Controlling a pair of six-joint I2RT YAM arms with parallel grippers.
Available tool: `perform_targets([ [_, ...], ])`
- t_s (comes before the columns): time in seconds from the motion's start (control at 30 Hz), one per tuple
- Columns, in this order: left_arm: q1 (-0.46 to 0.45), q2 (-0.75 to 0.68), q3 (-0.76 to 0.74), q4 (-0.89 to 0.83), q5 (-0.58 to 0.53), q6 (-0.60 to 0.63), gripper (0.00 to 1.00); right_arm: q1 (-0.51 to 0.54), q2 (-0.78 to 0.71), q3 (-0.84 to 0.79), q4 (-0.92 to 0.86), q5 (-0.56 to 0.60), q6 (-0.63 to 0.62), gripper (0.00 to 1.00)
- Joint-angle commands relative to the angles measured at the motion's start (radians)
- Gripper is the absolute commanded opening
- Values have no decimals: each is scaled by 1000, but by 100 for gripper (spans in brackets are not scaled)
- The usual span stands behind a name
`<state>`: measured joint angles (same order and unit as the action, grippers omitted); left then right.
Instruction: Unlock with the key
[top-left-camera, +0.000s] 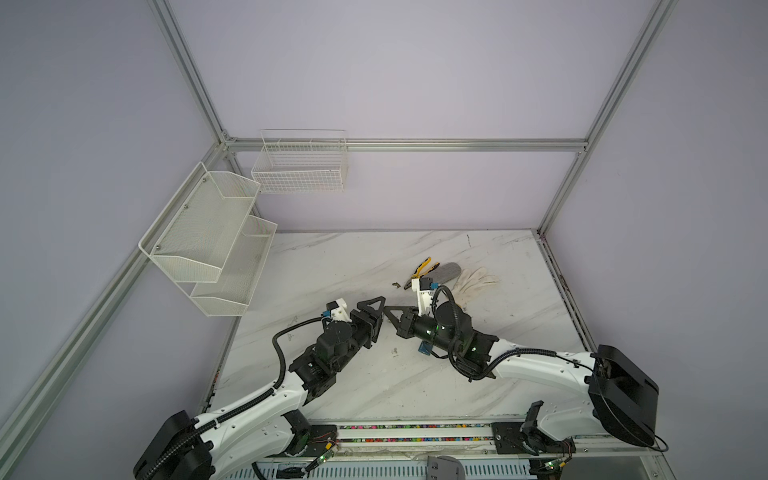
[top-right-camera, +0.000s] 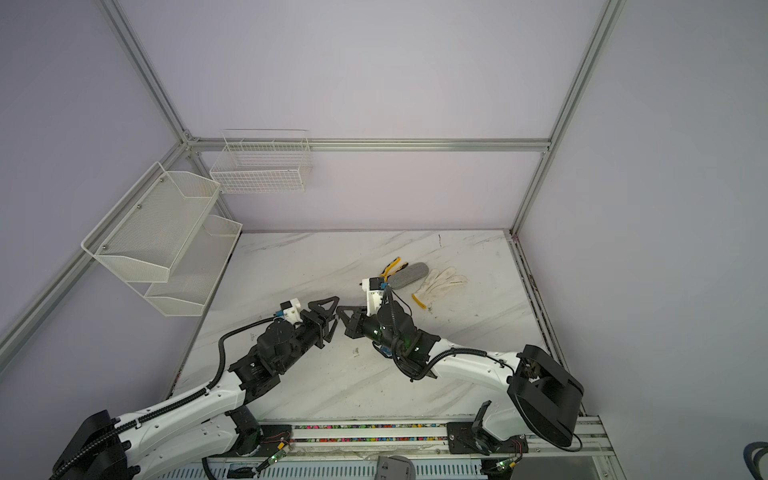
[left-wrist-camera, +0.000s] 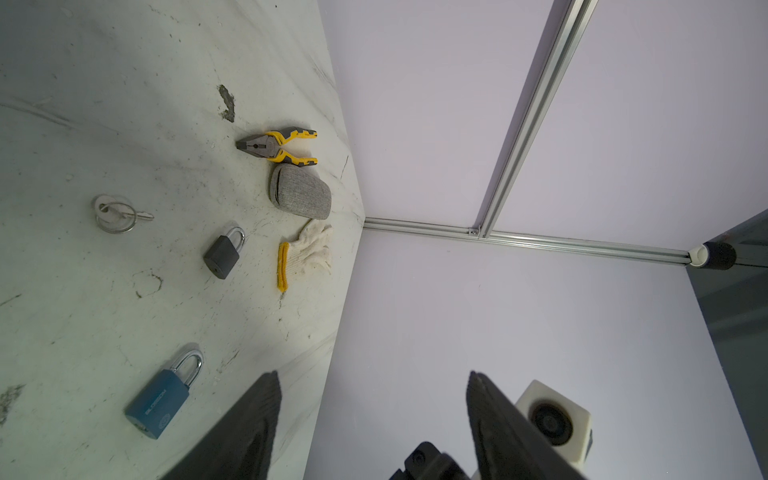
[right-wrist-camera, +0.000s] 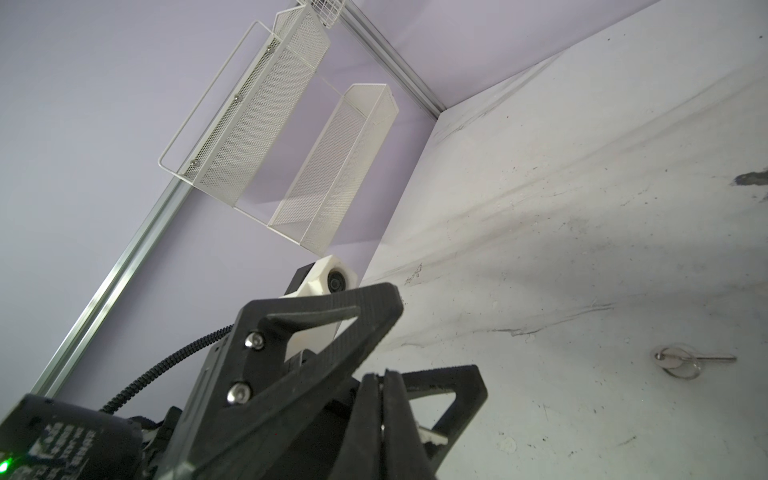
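- Left gripper (left-wrist-camera: 372, 378): fingers wide apart, nothing between them, up off the table (left-wrist-camera: 83, 104).
- Right gripper (right-wrist-camera: 380, 376): fingers nearly shut on a thin, light metal thing, likely a key.
- In both top views: grippers nose to nose near mid-table, very close. Cannot tell if touching.
- Other key: flat on the marble on its ring, clear of both grippers, touched by nothing.
- Grey padlock (left-wrist-camera: 222, 253): lying flat near the key, not touching it, shackle seated in the body.
- Blue padlock (left-wrist-camera: 162, 395): lying flat, apart from the grey one, shackle seated too. Mostly hidden under the right arm in the top views.
- Pliers (left-wrist-camera: 278, 146), grey pouch (left-wrist-camera: 301, 197), work glove (left-wrist-camera: 307, 253): in a row toward the back of the table, beyond the padlocks. Pouch just beside the pliers' handle, glove a little apart.
- Mesh shelf (top-left-camera: 208, 245) on the left wall, wire basket (top-left-camera: 301, 166) on the back wall, both off the table.
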<state>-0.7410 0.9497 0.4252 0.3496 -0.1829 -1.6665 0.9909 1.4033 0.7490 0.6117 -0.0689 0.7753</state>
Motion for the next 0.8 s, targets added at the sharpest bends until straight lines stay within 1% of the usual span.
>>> perform_targets([
  [0.0, -5, -15, 103, 35, 2, -3, 75, -4, 33, 42, 58, -2, 11, 0],
  [0.27, -5, -26, 103, 33, -16, -2, 75, -1, 90, 59, 89, -13, 6, 0],
  [0.43, -5, -30, 100, 35, -23, -4, 75, -2, 76, 23, 105, 1, 6, 0],
  [0.53, -5, -34, 95, 35, -30, -5, 72, -1, 51, 8, 87, 14, 1, 0],
  [0.63, -5, -38, 90, 36, -36, -5, 67, -1, 20, -14, 80, 35, -7, 0],
  [0.77, -5, -41, 89, 35, -37, -6, 61, -3, 9, -22, 72, 30, -15, 0],
])
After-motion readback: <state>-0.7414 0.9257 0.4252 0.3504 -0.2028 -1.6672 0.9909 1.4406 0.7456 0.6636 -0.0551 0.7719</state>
